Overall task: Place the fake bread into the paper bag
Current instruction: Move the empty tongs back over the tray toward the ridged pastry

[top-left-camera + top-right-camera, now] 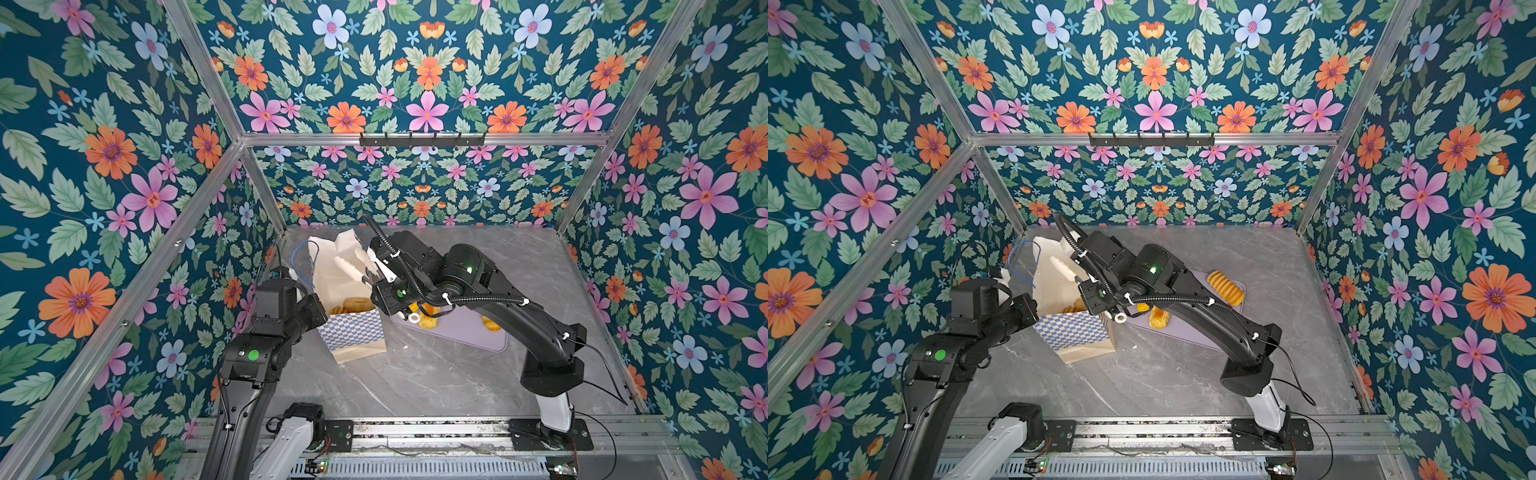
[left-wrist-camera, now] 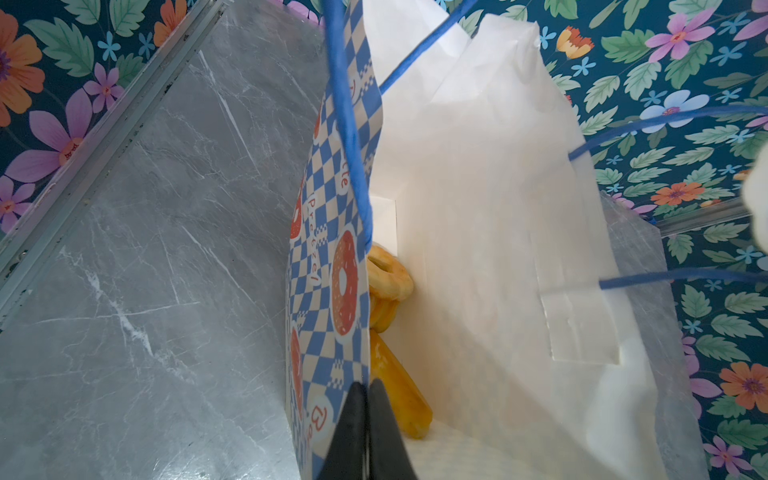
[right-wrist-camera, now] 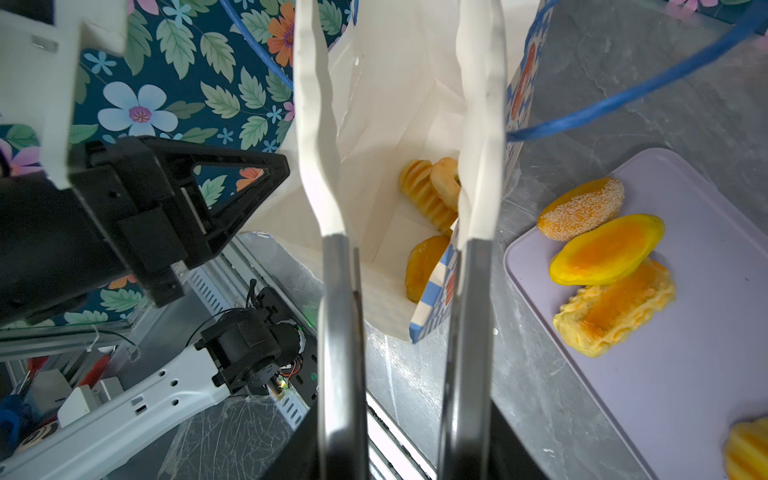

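Fake bread [image 3: 606, 249]: three pieces clustered on the lilac tray [image 3: 685, 374], just beside your right claw [image 3: 399, 120], long axes slanting across it. That claw hangs parted and empty over the paper bag [image 1: 353, 328]; left claw [image 2: 365, 415] pinches the bag's rim. Right arm is nearer.

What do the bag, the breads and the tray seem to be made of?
Paper bag: thin matte paper, creased, light passing through its walls; handles of blue cord.
Fake bread: probably moulded plastic or foam; glossy, with very bright yellow-orange colour.
Tray: smooth lilac plastic or silicone, with a rounded corner; which one, I cannot tell.
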{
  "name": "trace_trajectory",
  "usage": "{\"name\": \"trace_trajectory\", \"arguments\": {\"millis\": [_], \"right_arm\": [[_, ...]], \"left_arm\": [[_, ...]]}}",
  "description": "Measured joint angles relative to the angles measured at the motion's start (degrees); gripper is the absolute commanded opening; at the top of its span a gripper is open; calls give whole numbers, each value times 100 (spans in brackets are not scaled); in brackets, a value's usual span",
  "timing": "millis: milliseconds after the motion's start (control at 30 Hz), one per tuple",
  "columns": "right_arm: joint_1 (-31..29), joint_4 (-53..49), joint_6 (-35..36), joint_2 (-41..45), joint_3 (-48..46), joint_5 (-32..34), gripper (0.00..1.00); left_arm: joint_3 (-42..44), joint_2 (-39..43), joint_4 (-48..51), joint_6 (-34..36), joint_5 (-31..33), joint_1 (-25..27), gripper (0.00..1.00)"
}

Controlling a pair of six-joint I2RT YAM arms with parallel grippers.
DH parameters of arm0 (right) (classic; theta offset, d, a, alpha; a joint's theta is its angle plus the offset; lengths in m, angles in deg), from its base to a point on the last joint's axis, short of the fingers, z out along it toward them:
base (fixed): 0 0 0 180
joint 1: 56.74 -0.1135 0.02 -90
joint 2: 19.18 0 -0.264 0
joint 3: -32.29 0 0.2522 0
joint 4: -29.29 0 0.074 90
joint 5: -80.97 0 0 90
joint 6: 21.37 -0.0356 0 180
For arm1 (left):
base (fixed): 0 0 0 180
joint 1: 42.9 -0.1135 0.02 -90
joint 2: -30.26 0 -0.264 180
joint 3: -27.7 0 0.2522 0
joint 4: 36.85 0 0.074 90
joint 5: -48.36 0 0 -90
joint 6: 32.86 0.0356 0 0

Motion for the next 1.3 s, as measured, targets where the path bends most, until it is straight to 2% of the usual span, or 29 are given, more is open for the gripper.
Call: {"name": "trace_trajectory", "arguments": {"millis": [167,333,633,733,900,1000,1300], "right_arm": [[0,31,2,240,-146,103,44],[2,184,33,809,-791,380,44],[205,485,133,1770,-1941,909,45],[424,673,72,2245,-2605,916,45],[914,1169,-210,3110,-3899,584,45],[1283,1464,-446,3576,-4684,240,45],[2168,2138,-964,4461,-6446,-756,45]], "left_arm": [[2,15,0,0,4,0,8],[2,-11,0,0,20,2,9],[2,-15,2,-2,22,0,21],[0,-22,4,-4,31,0,31],[-55,0,48,-4,83,0,45],[-85,15,79,-2,153,0,49],[-168,-28,177,4,291,0,50]]}}
